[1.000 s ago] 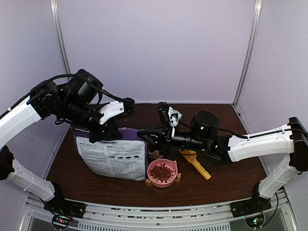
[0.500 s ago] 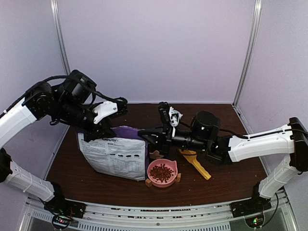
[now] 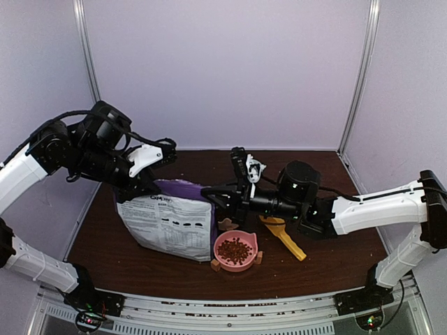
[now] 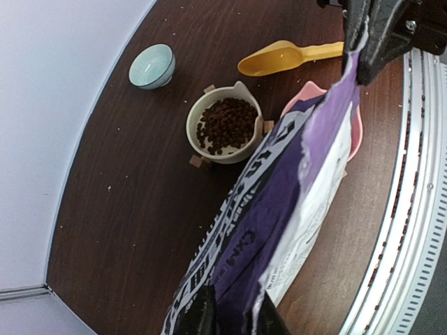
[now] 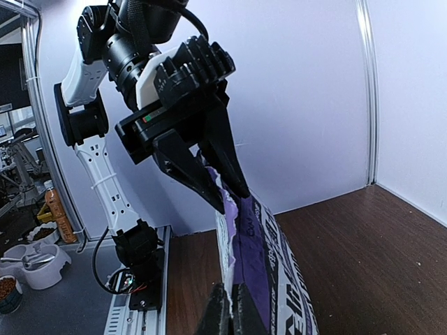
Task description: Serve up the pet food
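The pet food is dark brown kibble lying in a pink bowl [image 3: 235, 251] and in a cream bowl [image 4: 225, 124]. A purple-and-white bag [image 3: 171, 223] stands upright on the table between my arms, its torn top edge stretched between them. My left gripper [image 3: 142, 185] [image 4: 234, 317] is shut on the bag's top left corner. My right gripper [image 3: 211, 194] [image 5: 227, 307] is shut on the top right corner, above the bowls. The bag [image 4: 279, 209] hides most of the pink bowl in the left wrist view.
A yellow scoop [image 3: 286, 239] lies on the brown table right of the pink bowl. A small light-blue bowl [image 4: 151, 66] stands near the back wall. The metal rail [image 4: 419, 209] runs along the table's near edge.
My left gripper has slid to the left along the bag's top edge, shifting the bag slightly. The right arm has stayed put.
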`<state>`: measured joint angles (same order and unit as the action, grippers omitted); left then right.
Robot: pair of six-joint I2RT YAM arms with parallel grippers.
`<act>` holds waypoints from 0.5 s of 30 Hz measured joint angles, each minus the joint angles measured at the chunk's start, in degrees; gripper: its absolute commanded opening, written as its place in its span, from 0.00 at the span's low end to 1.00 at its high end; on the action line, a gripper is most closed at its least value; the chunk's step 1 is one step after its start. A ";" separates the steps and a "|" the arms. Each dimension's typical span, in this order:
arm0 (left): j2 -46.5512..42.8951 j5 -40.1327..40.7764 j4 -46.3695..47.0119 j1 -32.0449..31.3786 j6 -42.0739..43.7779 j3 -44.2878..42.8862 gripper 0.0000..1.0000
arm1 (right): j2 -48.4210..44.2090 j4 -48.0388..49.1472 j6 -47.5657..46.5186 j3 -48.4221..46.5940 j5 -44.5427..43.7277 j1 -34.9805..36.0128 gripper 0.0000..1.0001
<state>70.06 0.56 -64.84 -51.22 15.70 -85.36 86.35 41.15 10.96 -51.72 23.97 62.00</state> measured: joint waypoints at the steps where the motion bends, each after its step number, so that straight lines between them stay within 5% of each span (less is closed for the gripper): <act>1: -0.31 0.35 0.00 0.35 0.09 0.11 0.03 | 0.00 0.07 0.00 0.00 -0.02 -0.04 0.00; 6: -0.72 0.46 0.17 0.68 0.57 0.76 0.00 | 0.00 0.20 0.02 0.07 -0.07 -0.04 0.00; 8: -0.92 0.46 0.55 0.79 0.57 1.09 0.10 | 0.00 0.20 0.02 0.07 -0.13 -0.04 0.00; 12: -1.84 1.53 1.03 1.88 0.44 1.90 0.12 | 0.00 0.35 0.02 0.20 -0.28 -0.04 0.00; 15: -2.54 2.10 1.51 2.56 0.42 2.60 0.00 | 0.00 0.48 0.02 0.24 -0.28 -0.04 0.00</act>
<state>67.53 2.66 -63.33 -48.66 16.12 -82.76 86.35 41.63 10.98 -51.48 23.68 61.95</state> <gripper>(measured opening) 0.123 0.007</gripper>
